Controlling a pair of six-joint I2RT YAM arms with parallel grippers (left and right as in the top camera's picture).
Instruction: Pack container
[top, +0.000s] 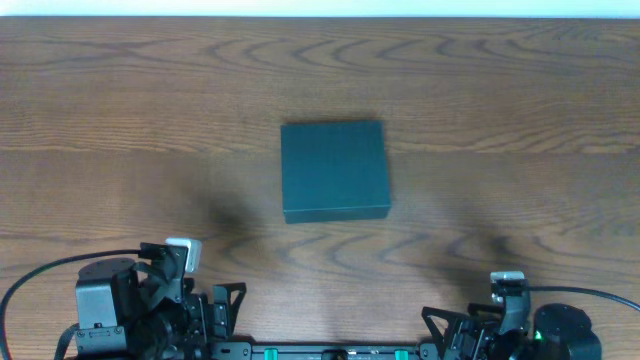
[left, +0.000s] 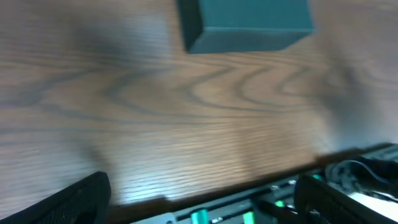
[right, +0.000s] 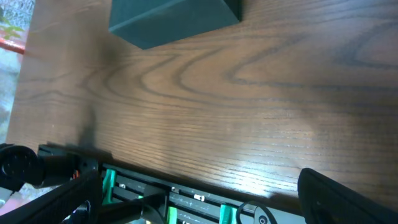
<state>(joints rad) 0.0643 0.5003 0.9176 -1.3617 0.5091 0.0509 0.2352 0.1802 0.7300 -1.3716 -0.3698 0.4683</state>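
Note:
The container is a dark green rectangular box with its lid closed, standing in the middle of the wooden table. It also shows at the top of the left wrist view and of the right wrist view. My left gripper rests at the front left edge, far from the box. In its wrist view the fingers are wide apart and empty. My right gripper rests at the front right edge, with its fingers also spread and empty. No snack packs are in view.
A black mounting rail with green parts runs along the table's front edge between the two arm bases. Cables loop at the front corners. The table's far edge lies at the top.

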